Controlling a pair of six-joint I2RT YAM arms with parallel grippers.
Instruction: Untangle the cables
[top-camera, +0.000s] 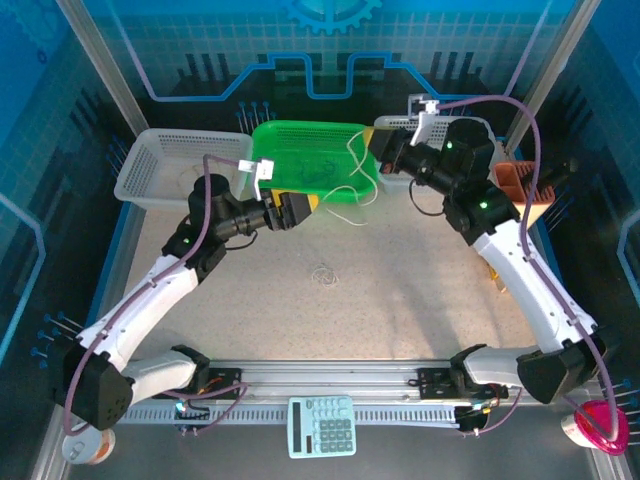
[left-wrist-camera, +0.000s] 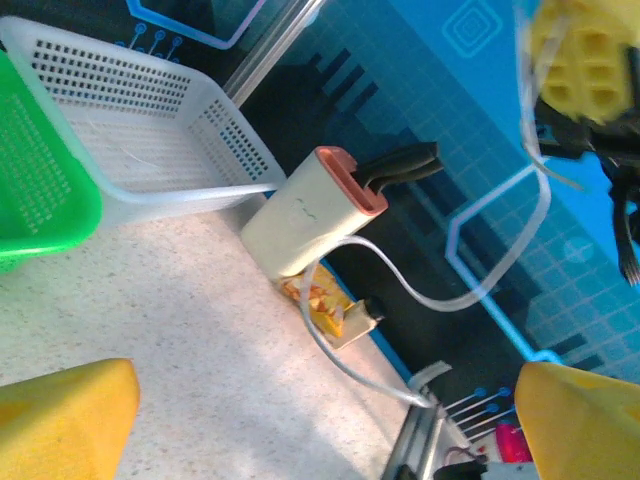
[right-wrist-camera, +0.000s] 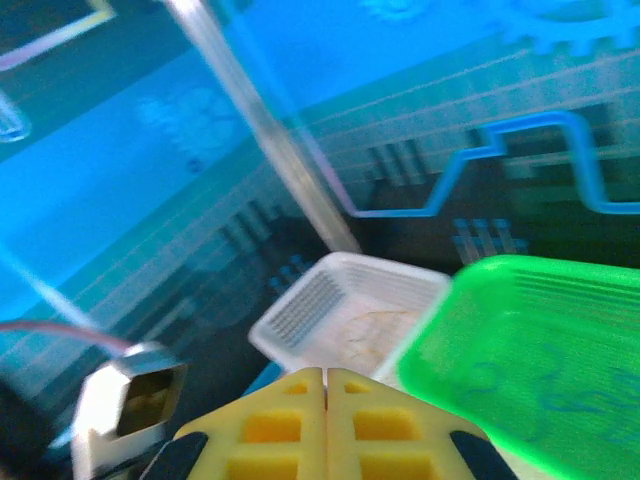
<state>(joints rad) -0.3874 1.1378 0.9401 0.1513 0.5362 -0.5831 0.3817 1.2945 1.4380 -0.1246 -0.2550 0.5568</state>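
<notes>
Blue cables (top-camera: 318, 172) lie curled in the green basket (top-camera: 275, 145); in the right wrist view they (right-wrist-camera: 560, 400) show as faint squiggles. A pale cable (top-camera: 372, 187) hangs from my right gripper (top-camera: 380, 160) over the basket's right rim and loops through the air toward my left gripper. My right gripper (right-wrist-camera: 326, 385) has its jaws pressed together. In the left wrist view its yellow fingers (left-wrist-camera: 580, 60) hold the pale cable (left-wrist-camera: 480, 290), which sags in a long loop. My left gripper (top-camera: 303, 208) sits at the basket's front edge. It (left-wrist-camera: 320, 430) is open, and the cable's lower strand runs across its gap untouched.
A white basket (top-camera: 160, 170) stands left of the green one and another (top-camera: 400, 125) behind my right arm. A knife block (left-wrist-camera: 310, 215) with black handles and a brown top stands at the right edge. A calculator (top-camera: 322, 425) lies on the front rail.
</notes>
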